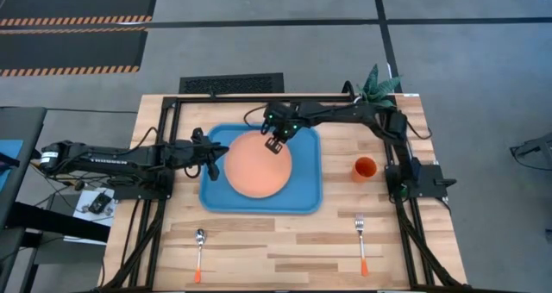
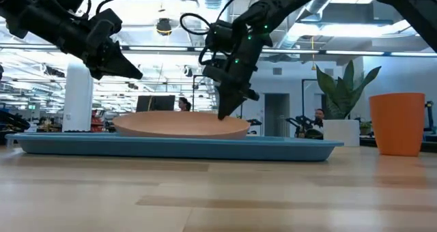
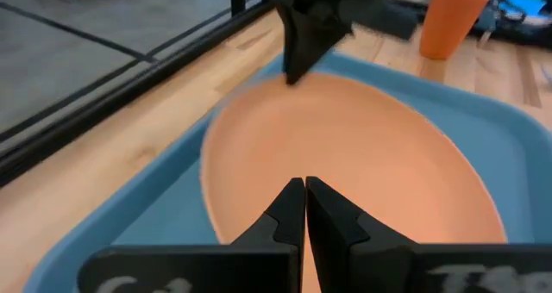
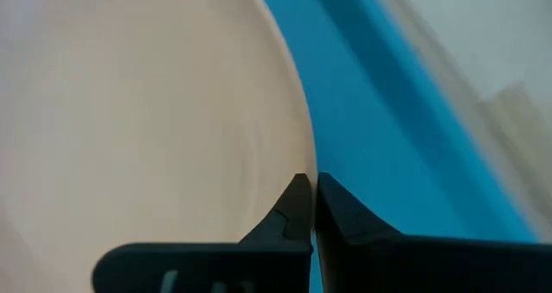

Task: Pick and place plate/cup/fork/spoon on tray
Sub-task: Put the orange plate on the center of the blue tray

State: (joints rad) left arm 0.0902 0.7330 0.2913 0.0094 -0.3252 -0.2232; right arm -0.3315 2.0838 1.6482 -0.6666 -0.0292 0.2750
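Resting flat inside the blue tray (image 1: 304,202), the salmon plate (image 1: 257,164) is looking stiff, smooth and slippery, best pinched at its thin rim; the right gripper (image 1: 274,144) is pressing that far rim with fingers closed, apparently pinching it; the left gripper (image 1: 213,158) is hovering closed and empty beside it; cup (image 1: 365,168), fork (image 1: 361,244) and spoon (image 1: 199,252) are lying on the wooden table (image 1: 285,250).

Plate (image 1: 256,165) on tray (image 1: 304,201); cup (image 1: 365,168), fork (image 1: 361,243), spoon (image 1: 199,252) outside.

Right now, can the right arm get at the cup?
Probably yes. The cup stands alone on bare table, right of the tray, nothing around it. The right gripper is shut at the plate's rim and must let go and swing over first.
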